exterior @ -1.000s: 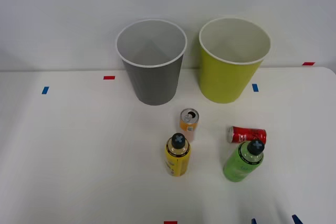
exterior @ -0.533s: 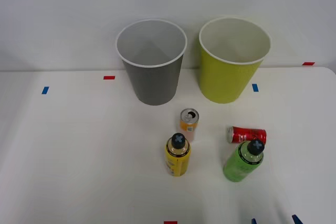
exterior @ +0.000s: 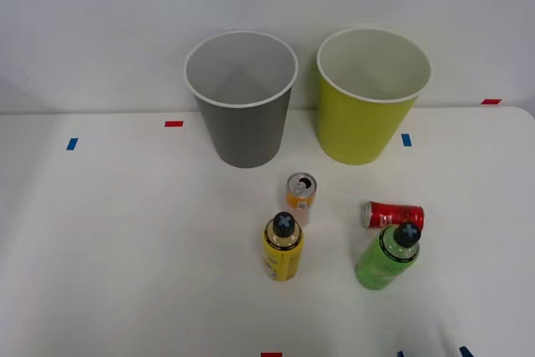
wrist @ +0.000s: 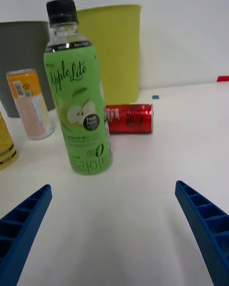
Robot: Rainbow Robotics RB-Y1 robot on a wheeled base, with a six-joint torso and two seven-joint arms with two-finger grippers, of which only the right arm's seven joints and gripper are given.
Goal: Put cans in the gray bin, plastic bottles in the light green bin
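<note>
Two blue ribbed fingertips of the right gripper (wrist: 114,238) at the near edge of the front view have slipped slightly lower than a moment ago; the bins, cans and bottles lie just where they were. In the wrist view those fingers (wrist: 24,229) stand wide apart with nothing between them, low over the white table (exterior: 125,232) and pointed toward the bright green plastic bottle with the black cap (exterior: 387,255), which stands upright a little ahead of the gripper.

Taking that green bottle as the mark: the red metal can with white marks (exterior: 393,214) lies on its side just behind it, and whether the two touch is hard to judge. The orange-yellow can with the silver top (exterior: 301,193) stands upright to its left and a bit farther back. The stubby yellow plastic bottle with a black cap (exterior: 282,249) stands to its left at about the same depth, near the orange can but apart from it. The tall lime yellow-green wastebasket (exterior: 368,98) rises well behind the green bottle, and the dark gray wastebasket with a thin white rim (exterior: 242,102) stands behind and to the left, beside the lime one.
</note>
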